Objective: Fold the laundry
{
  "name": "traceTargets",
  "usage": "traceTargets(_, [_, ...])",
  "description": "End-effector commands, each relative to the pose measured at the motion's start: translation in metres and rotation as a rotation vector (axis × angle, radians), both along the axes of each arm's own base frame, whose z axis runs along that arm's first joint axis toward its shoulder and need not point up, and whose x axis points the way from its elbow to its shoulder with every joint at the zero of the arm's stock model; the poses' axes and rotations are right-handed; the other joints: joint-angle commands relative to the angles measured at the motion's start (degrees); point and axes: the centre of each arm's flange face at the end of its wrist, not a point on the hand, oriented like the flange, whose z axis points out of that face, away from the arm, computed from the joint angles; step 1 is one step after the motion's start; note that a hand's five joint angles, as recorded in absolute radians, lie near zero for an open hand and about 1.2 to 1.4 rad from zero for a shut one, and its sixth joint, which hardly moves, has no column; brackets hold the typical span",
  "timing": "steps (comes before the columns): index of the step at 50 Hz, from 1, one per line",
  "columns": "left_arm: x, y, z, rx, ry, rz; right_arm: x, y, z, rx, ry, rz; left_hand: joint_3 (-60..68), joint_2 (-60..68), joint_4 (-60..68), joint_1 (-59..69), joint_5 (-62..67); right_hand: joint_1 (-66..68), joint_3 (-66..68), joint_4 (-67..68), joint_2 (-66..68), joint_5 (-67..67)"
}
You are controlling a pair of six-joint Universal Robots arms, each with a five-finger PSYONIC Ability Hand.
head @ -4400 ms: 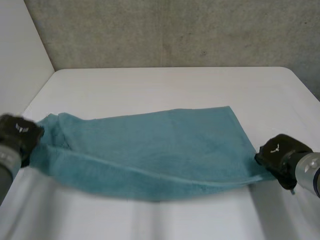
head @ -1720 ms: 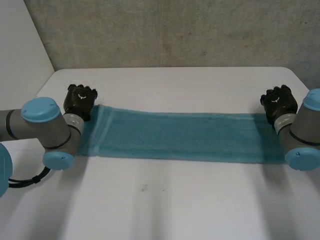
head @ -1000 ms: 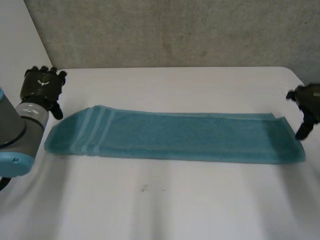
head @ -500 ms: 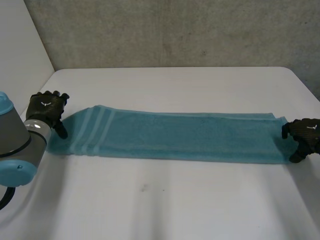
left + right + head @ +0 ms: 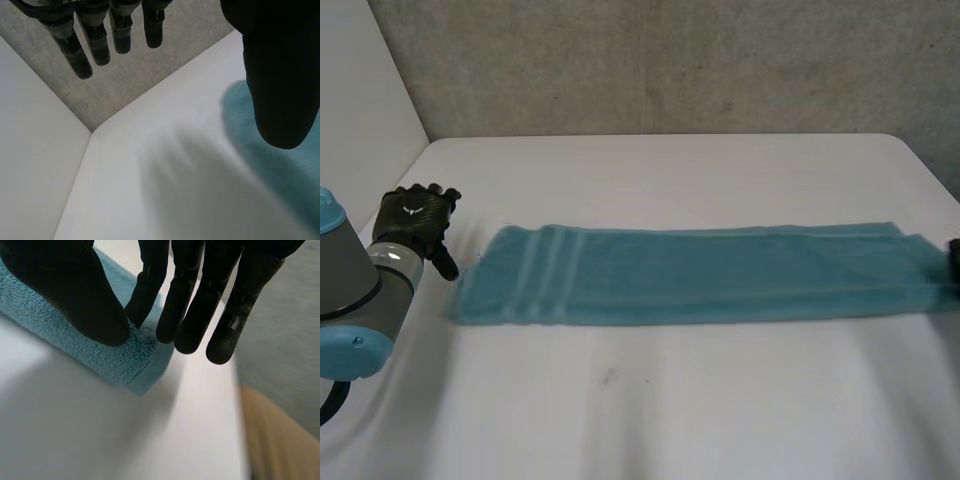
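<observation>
At the right edge of the head view the right hand (image 5: 954,256) is cut to a dark sliver, and the towel (image 5: 700,272) runs out of frame there. In the left wrist view the left hand (image 5: 280,75) has its thumb over part of the blurred towel

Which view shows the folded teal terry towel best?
Head view: the folded teal terry towel lies full-length. Left wrist view catches one end by the left hand; right wrist view, the other end pinched by the right hand.
</observation>
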Motion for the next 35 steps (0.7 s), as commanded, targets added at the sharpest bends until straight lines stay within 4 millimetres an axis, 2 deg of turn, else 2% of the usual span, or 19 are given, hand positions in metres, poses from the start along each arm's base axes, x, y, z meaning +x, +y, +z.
traceTargets(1, [0.0,0.002,0.004,-0.008,0.002,-0.001,-0.068,-0.03,0.029,-0.09,0.246,-0.265,-2.5,-1.8,-1.8,-1.3,-2.8,24.7,12.3,11.7,12.4,15.1])
traceTargets(6, [0.0,0.002,0.004,-0.008,0.002,-0.001,-0.065,-0.038,0.045,-0.135,0.296,-0.254,-2.5,-1.8,-1.8,-1.3,-2.8,24.7,12.3,11.7,12.4,15.1])
traceTargets(10, [0.0,0.002,0.004,-0.008,0.002,0.0,-0.001,-0.042,0.075,-0.255,0.191,-0.124,-2.5,-1.8,-1.8,-1.3,-2.8,24.7,12.3,11.7,12.4,15.1])
traceTargets(11, [0.0,0.002,0.004,-0.008,0.002,0.0,-0.001,-0.042,0.075,-0.255,0.19,-0.124,-2.5,-1.8,-1.8,-1.3,-2.8,24.7,12.3,11.7,12.4,15.1])
traceTargets(13, [0.0,0.001,0.004,-0.011,0.002,0.002,0.061,-0.03,0.097,-0.329,0.109,0.021,-2.5,-1.8,-1.8,-1.3,-2.8,24.7,12.3,11.7,12.4,15.1])
traceTargets(14, [0.0,0.001,0.004,-0.011,0.002,0.002,0.061,-0.03,0.097,-0.329,0.109,0.022,-2.5,-1.8,-1.8,-1.3,-2.8,24.7,12.3,11.7,12.4,15.1])
traceTargets(16, [0.0,0.001,0.004,-0.011,0.002,0.002,0.126,-0.008,0.111,-0.381,0.049,0.204,-2.5,-1.8,-1.8,-1.3,-2.8,24.7,12.3,11.7,12.4,15.1])
traceTargets(17, [0.0,0.001,0.004,-0.011,0.002,0.002,0.127,-0.007,0.111,-0.382,0.049,0.205,-2.5,-1.8,-1.8,-1.3,-2.8,24.7,12.3,11.7,12.4,15.1])
traceTargets(19, [0.0,0.001,0.004,-0.01,0.002,0.002,0.194,0.029,0.119,-0.418,0.002,0.413,-2.5,-1.8,-1.8,-1.3,-2.8,24.7,12.3,11.7,12.4,15.1])
traceTargets(20, [0.0,0.001,0.004,-0.01,0.002,0.002,0.195,0.029,0.119,-0.418,0.002,0.414,-2.5,-1.8,-1.8,-1.3,-2.8,24.7,12.3,11.7,12.4,15.1])
traceTargets(21, [0.0,0.001,0.004,-0.011,0.002,0.002,0.224,0.049,0.121,-0.429,-0.021,0.513,-2.5,-1.8,-1.8,-1.3,-2.8,24.7,12.3,11.7,12.4,15.1])
traceTargets(23, [0.0,0.002,0.004,-0.008,0.002,0.0,0.252,0.072,0.123,-0.442,-0.043,0.606,-2.5,-1.8,-1.8,-1.3,-2.8,24.7,12.3,11.7,12.4,15.1])
traceTargets(24, [-0.001,0.002,0.004,-0.008,0.002,-0.001,0.278,0.096,0.119,-0.441,-0.063,0.695,-2.5,-1.8,-1.8,-1.3,-2.8,24.7,12.3,11.7,12.4,15.1])
traceTargets(25, [-0.001,0.002,0.004,-0.008,0.002,-0.001,0.279,0.096,0.119,-0.441,-0.063,0.696,-2.5,-1.8,-1.8,-1.3,-2.8,24.7,12.3,11.7,12.4,15.1])
traceTargets(27, [-0.001,0.002,0.004,-0.01,0.002,0.0,0.324,0.136,0.093,-0.396,-0.086,0.849,-2.5,-1.8,-1.8,-1.3,-2.8,24.7,12.3,11.7,12.4,15.1])
traceTargets(30, [-0.002,0.005,0.002,-0.002,0.001,-0.004,0.342,0.153,0.081,-0.375,-0.093,0.907,-2.5,-1.8,-1.8,-1.3,-2.8,24.7,12.3,11.7,12.4,15.1])
traceTargets(32, [-0.003,0.007,0.002,0.0,0.001,-0.009,0.365,0.178,0.05,-0.317,-0.087,0.979,-2.5,-1.8,-1.8,-1.3,-2.8,24.7,12.3,11.7,12.4,15.1])
traceTargets(33, [-0.003,0.007,0.002,0.0,0.001,-0.009,0.366,0.179,0.05,-0.316,-0.087,0.979,-2.5,-1.8,-1.8,-1.3,-2.8,24.7,12.3,11.7,12.4,15.1])
traceTargets(35, [-0.003,0.008,0.004,-0.003,0.001,-0.011,0.375,0.19,0.014,-0.239,-0.061,1.01,-2.5,-1.8,-1.8,-1.3,-2.8,24.7,12.3,11.7,12.4,15.1])
